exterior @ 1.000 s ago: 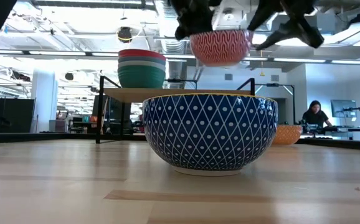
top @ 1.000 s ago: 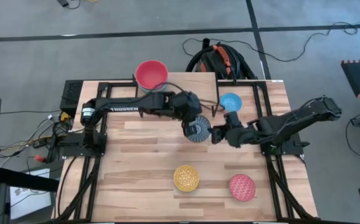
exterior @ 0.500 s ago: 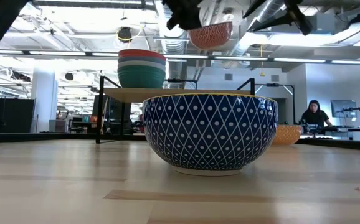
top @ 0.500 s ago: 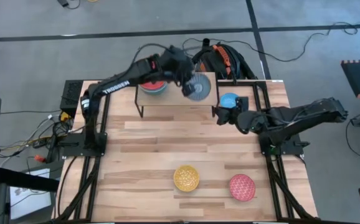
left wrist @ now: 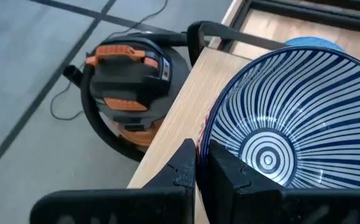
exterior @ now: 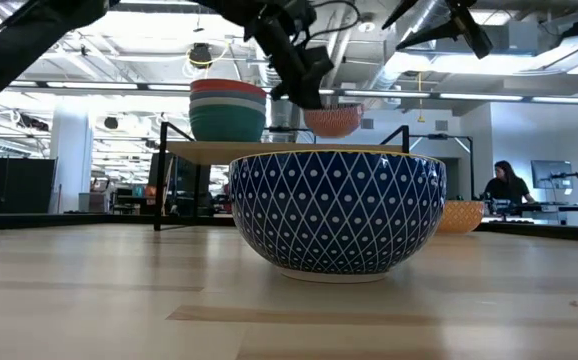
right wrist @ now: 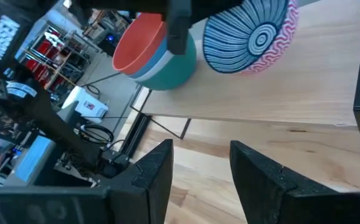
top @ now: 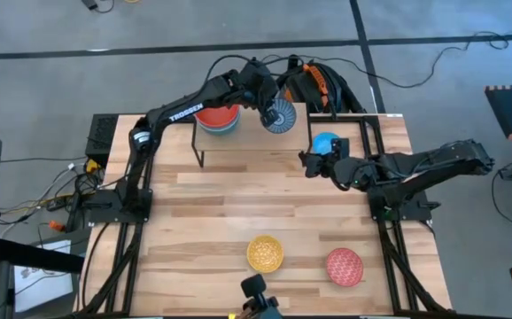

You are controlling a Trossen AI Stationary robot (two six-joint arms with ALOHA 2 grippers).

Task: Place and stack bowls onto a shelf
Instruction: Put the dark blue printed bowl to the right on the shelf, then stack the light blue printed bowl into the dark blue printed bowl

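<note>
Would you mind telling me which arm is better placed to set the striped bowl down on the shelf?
The left. Its hand already grips the striped bowl by the rim, over the shelf beside the stacked bowls. The right hand is open and empty, off the shelf near the blue bowl.

The left arm [top: 181,112] carries white lettering that appears to read "TROSSEN"; nothing else is legible.

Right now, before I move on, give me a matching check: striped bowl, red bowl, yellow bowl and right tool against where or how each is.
1 striped bowl
2 red bowl
3 yellow bowl
4 right tool

A open, empty
B top of the shelf stack
C gripped by left tool
D on the table

Pairs: 1-C, 2-B, 3-D, 4-A
</note>
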